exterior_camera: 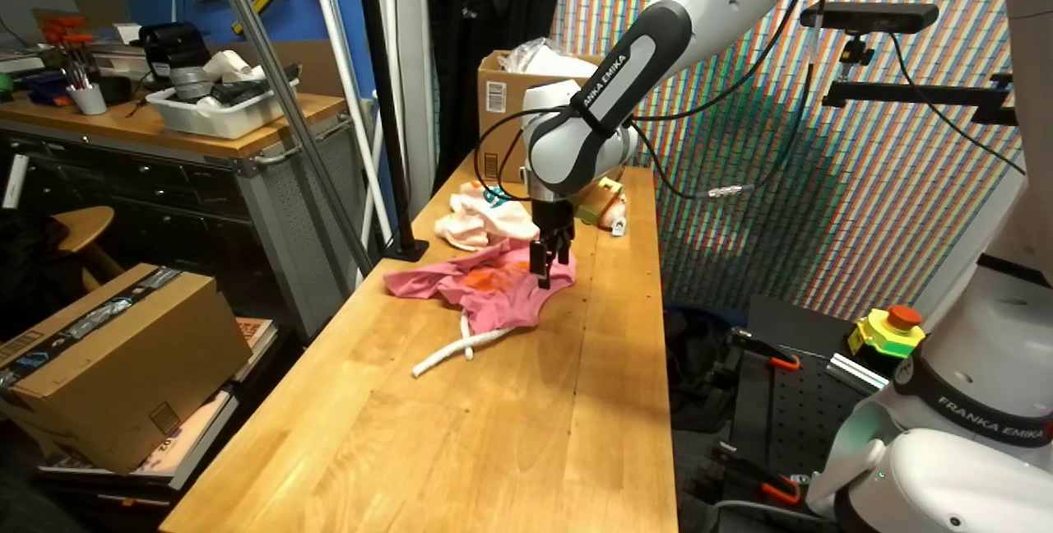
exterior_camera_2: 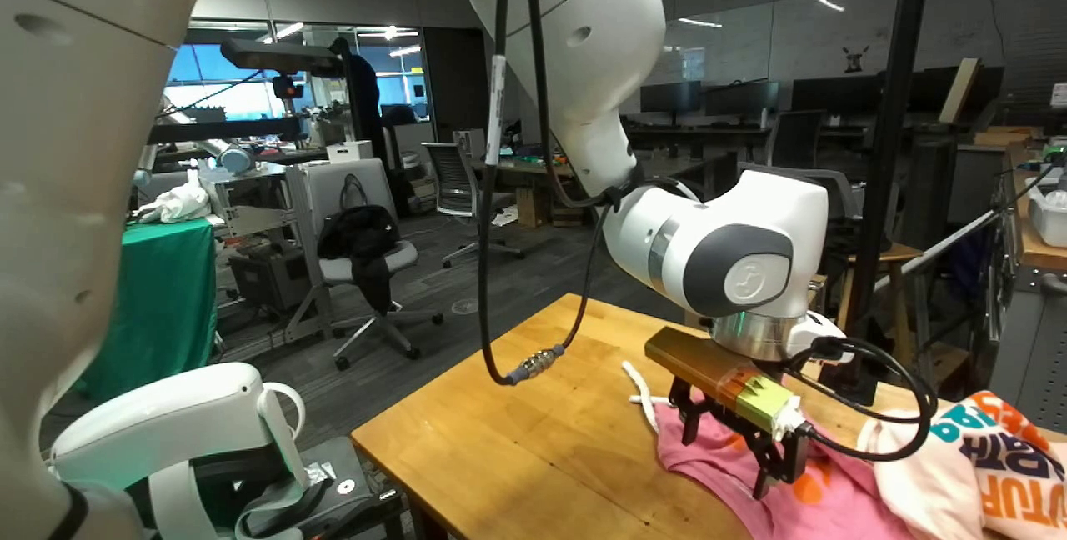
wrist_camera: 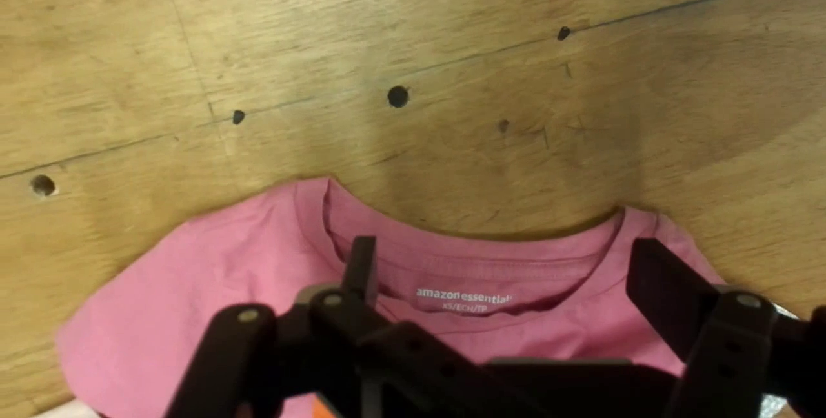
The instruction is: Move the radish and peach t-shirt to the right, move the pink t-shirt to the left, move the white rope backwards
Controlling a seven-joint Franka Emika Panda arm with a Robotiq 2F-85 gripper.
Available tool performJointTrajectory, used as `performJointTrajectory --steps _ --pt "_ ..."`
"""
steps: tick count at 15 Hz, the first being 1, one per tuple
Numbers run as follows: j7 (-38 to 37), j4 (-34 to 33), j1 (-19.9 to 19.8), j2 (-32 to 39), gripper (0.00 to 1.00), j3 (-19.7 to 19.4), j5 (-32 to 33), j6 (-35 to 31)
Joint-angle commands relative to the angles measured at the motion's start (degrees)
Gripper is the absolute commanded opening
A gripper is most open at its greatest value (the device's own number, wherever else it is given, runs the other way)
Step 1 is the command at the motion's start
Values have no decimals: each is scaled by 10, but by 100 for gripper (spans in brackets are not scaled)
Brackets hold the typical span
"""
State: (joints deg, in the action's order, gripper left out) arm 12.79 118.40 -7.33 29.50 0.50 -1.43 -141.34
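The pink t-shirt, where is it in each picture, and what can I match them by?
In an exterior view: pink t-shirt near the middle.
In an exterior view: pink t-shirt at the bottom, right of centre.
In the wrist view: pink t-shirt across the lower half.
Shared landmark: the gripper, in front of it every time.

Pink t-shirt, inside — "amazon essential", perhaps "XS/ECH/TP"; robot base — "FRANKA EMIKA"; peach t-shirt: "UTUR".

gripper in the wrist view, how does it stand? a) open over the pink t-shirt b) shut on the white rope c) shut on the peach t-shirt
a: in the wrist view the gripper stands open, with the collar of the pink t-shirt showing between its jaws.
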Motion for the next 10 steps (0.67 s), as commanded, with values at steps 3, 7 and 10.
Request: performJointTrajectory --steps 3,7,10 --pt "5 42 0 -16 100 -14 19 -70" --pt "5 56 -2 -10 100 -19 27 -101" --pt "6 63 -4 -3 100 -21 31 -113"
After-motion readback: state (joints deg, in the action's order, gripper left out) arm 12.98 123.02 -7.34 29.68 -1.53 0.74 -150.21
